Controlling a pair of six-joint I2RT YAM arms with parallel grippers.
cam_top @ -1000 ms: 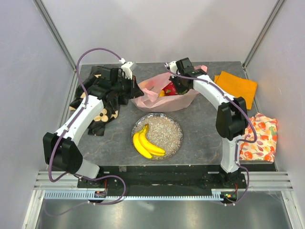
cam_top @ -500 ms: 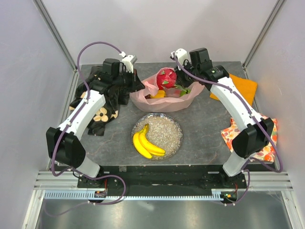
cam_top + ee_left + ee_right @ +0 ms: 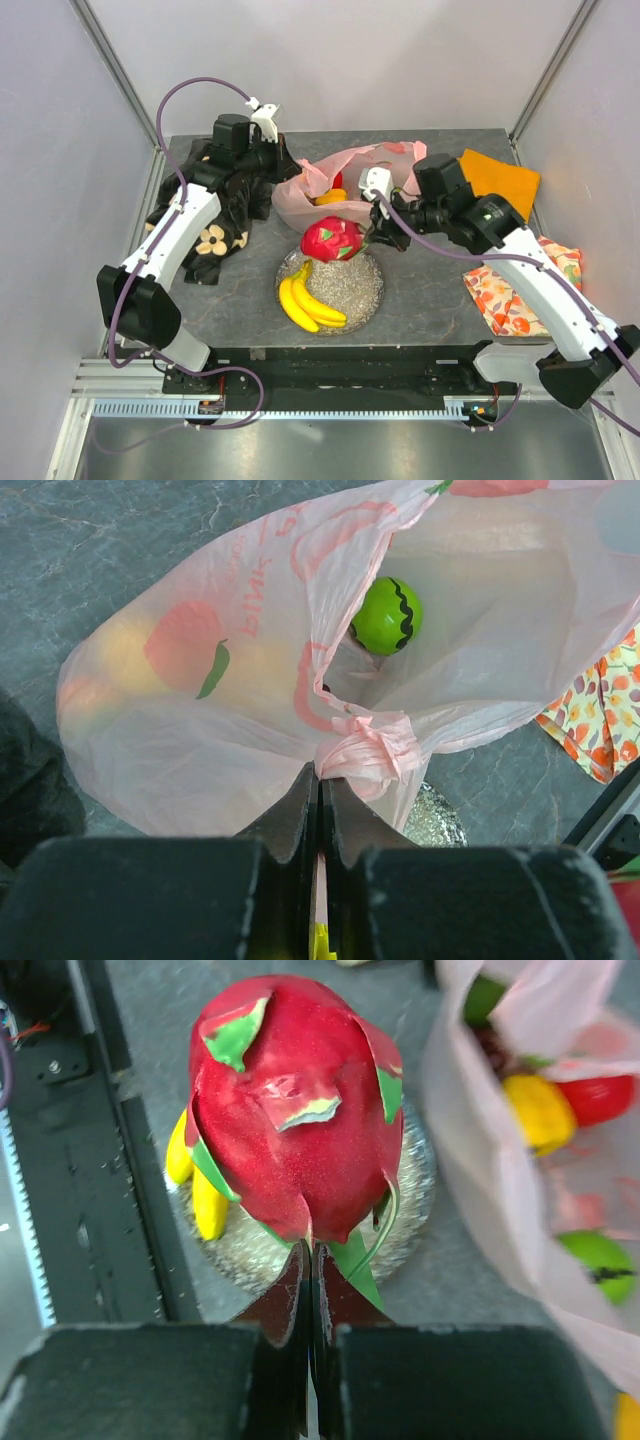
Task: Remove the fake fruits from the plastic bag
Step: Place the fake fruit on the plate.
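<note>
Banana bunch (image 3: 310, 300): lying on the near-left part of the glitter plate (image 3: 362, 292).
Dragon fruit (image 3: 332, 238): over the plate's far rim, with a green leaf pinched in the closed right gripper (image 3: 310, 1260).
Plastic bag (image 3: 300, 195): just beyond the plate, its bunched edge nipped by the closed left gripper (image 3: 320, 785); green ball (image 3: 386, 615) inside.

My left arm (image 3: 170, 235) reaches far forward, wrist turned inward. Left gripper (image 3: 320, 780): jaws pinched together on a fold of the plastic bag (image 3: 200, 730). My right arm (image 3: 545, 280) reaches forward and inward toward centre. Right gripper (image 3: 310, 1260): jaws closed tight on the dragon fruit (image 3: 295, 1130) at its base.
</note>
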